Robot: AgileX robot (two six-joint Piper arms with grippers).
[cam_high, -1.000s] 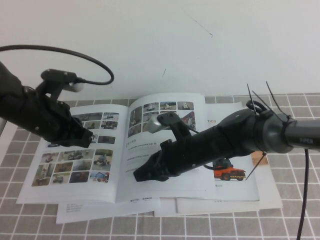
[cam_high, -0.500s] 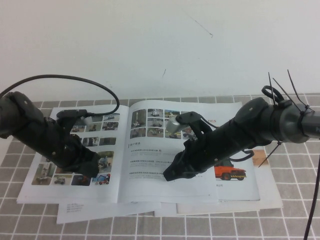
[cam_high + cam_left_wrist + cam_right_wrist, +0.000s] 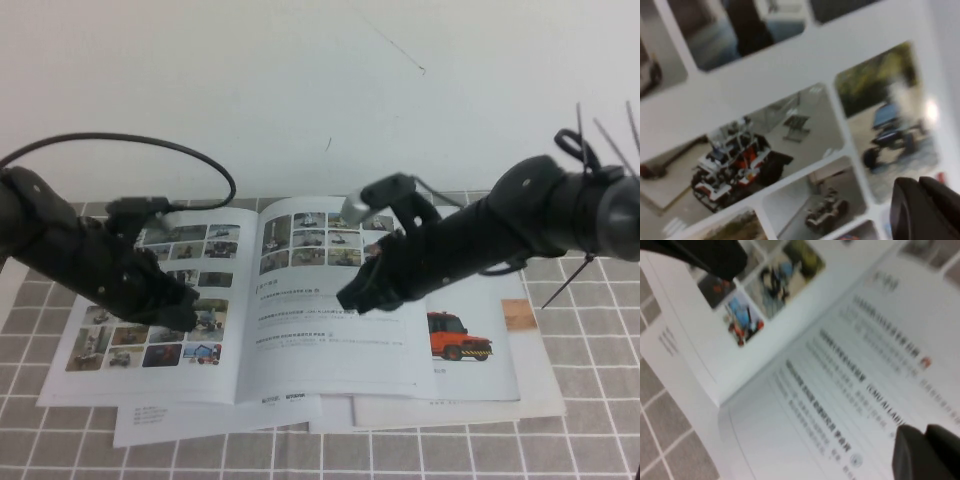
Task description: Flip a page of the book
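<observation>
The book [image 3: 330,350] lies open and flat on the table. The page [image 3: 215,365] lies on its left half with the grid of colour photos face up. My left gripper [image 3: 185,312] is shut and empty, right at the photos near the page's inner edge; the left wrist view shows its tip [image 3: 925,210] close over the page [image 3: 765,125]. My right gripper [image 3: 350,298] is shut and empty, above the text of the book's right leaf; the right wrist view shows its tip [image 3: 927,452] over the lines of print on the book [image 3: 840,365].
A booklet picturing an orange truck [image 3: 460,335] sticks out from under the book at the right. Plain white sheets [image 3: 200,420] stick out at the front. The table has a grey tiled cloth [image 3: 580,440]. A white wall [image 3: 300,80] stands behind.
My right gripper has drawn back to the right and toward the far side, over the middle of the right leaf. My left gripper has come down onto the left page's photos.
</observation>
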